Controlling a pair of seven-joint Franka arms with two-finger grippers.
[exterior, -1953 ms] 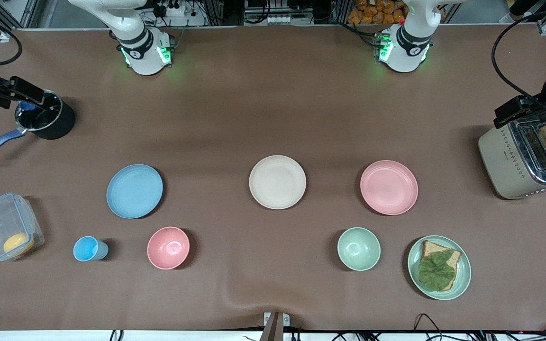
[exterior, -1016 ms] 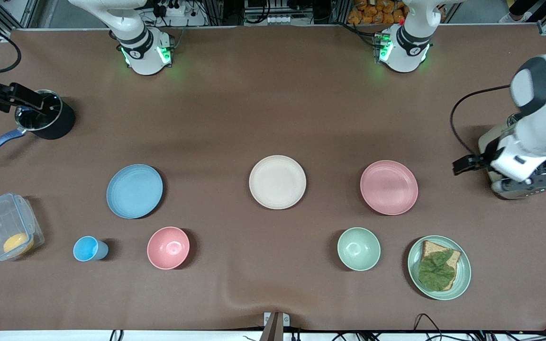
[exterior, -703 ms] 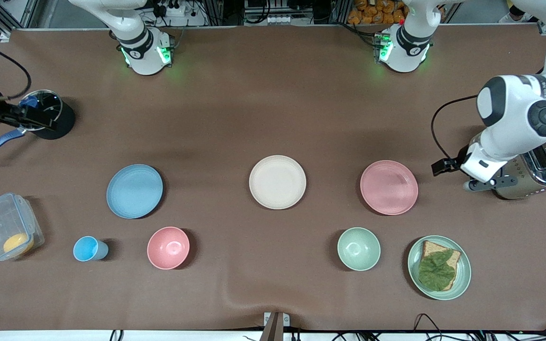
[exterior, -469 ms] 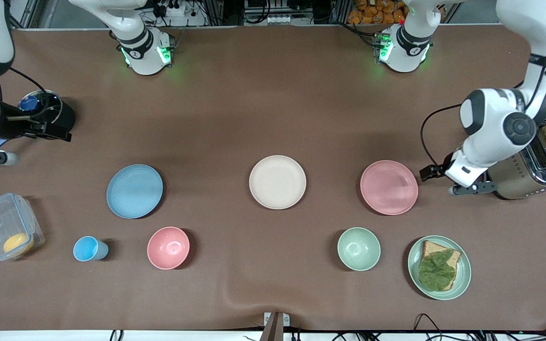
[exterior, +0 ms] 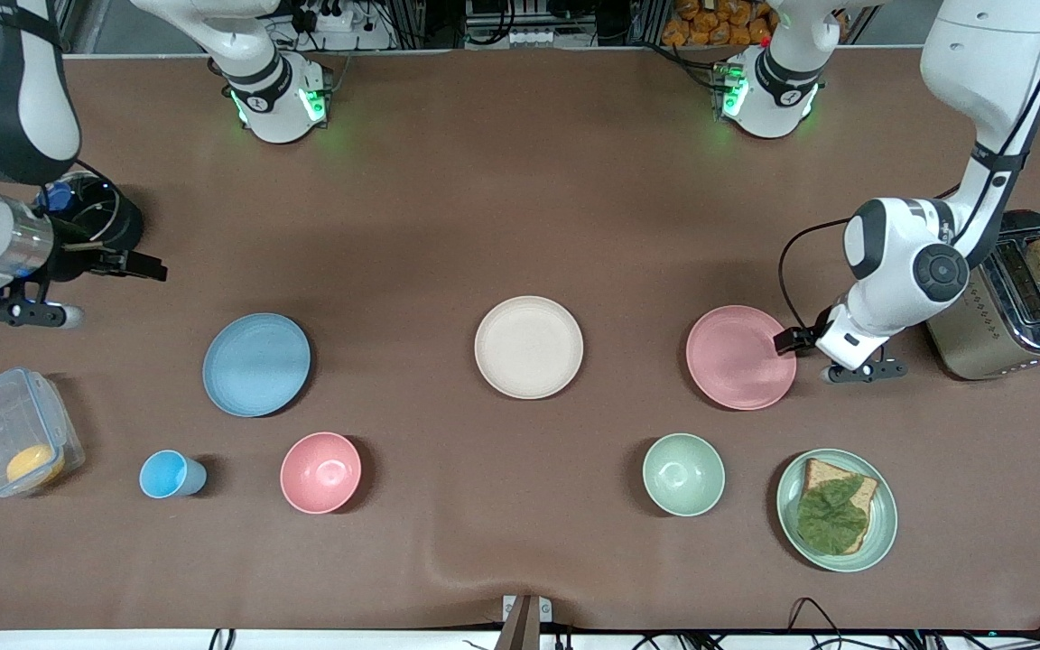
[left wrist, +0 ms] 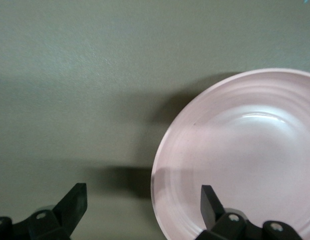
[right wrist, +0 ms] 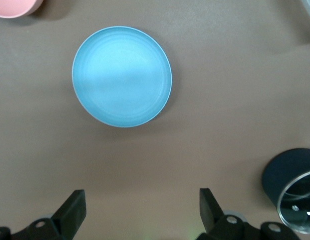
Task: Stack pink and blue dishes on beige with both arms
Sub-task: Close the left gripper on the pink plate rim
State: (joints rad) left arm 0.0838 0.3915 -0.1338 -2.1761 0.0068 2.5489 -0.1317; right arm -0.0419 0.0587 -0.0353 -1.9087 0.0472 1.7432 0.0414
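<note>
The beige plate (exterior: 528, 347) lies mid-table. The blue plate (exterior: 256, 365) lies toward the right arm's end and the pink plate (exterior: 740, 357) toward the left arm's end. My left gripper (exterior: 786, 340) is low at the pink plate's rim, on the toaster's side. In the left wrist view the left gripper (left wrist: 142, 200) is open and straddles the rim of the pink plate (left wrist: 245, 160), holding nothing. My right gripper (exterior: 145, 268) hangs over bare table between the black pot and the blue plate. In the right wrist view the right gripper (right wrist: 142, 200) is open and empty, apart from the blue plate (right wrist: 122, 76).
A black pot (exterior: 109, 221) and a clear container (exterior: 10, 433) stand at the right arm's end. A blue cup (exterior: 168, 474), pink bowl (exterior: 320, 472), green bowl (exterior: 683, 474) and a green plate (exterior: 886, 533) with a sandwich lie nearer the camera. A toaster (exterior: 998, 316) stands beside the left arm.
Both arms have swung in from the table's ends. The left gripper came from the toaster to the pink plate's rim. The right gripper left the pot and moved toward the blue plate.
</note>
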